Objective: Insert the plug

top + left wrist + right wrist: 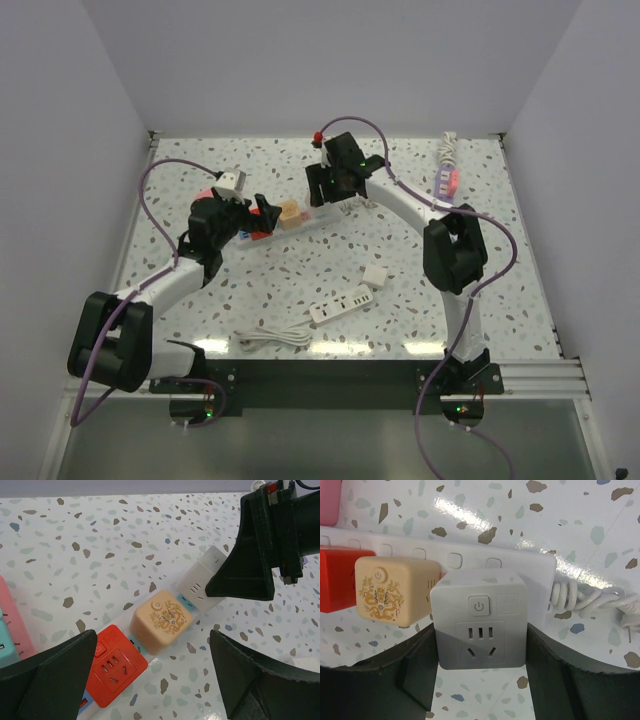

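Note:
A white power strip (305, 222) lies slanted at mid table and also shows in the right wrist view (470, 555). On it sit a red cube plug (112, 665) and a beige cube plug with a gold dragon (161, 617). My right gripper (481, 680) is shut on a white cube plug, one finger on each side, and the cube is held above the strip's end by the coiled cord. My left gripper (153, 642) is open and empty, hovering over the red and beige cubes.
A pink power strip (15, 625) lies left of the white one. A second white strip (340, 305), a small white adapter (375, 275) and a white cable (275, 338) lie nearer the front. A pink-purple device (448, 180) with a coiled cord is at the back right.

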You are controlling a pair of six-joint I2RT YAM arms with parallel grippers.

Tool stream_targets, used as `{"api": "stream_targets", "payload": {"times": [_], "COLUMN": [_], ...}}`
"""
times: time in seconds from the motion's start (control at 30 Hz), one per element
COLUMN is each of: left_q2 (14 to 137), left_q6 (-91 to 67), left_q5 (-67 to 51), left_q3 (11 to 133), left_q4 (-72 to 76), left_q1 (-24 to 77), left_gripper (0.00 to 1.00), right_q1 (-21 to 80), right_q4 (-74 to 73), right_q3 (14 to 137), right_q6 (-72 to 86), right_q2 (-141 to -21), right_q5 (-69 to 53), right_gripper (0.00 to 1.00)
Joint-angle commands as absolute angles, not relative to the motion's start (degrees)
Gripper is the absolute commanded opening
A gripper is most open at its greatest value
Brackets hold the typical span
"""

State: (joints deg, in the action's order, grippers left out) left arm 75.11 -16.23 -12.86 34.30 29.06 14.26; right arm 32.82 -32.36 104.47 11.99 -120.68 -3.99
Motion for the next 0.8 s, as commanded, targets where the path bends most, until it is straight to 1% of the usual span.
{"api": "stream_targets", "payload": {"times": [0.0, 0.77], "left_q2": [75.41, 75.5], "left_q6": [-14.94, -14.94], "left_q5": [-13.53, -13.54], "left_q3": [36.56, 36.47], "left_q4": [30.32, 30.32], "left_q1": [13.97, 13.97], "left_gripper": [1.0, 1.0], "right_q1": [32.87, 33.93], "right_q4": [-31.55, -31.38], "right_q3": [104.5, 104.06], "right_q6": [12.04, 13.36], "right_q2": [-119.71, -121.38], "right_q5": [-2.2, -0.53], "right_gripper": [0.0, 0.0]}}
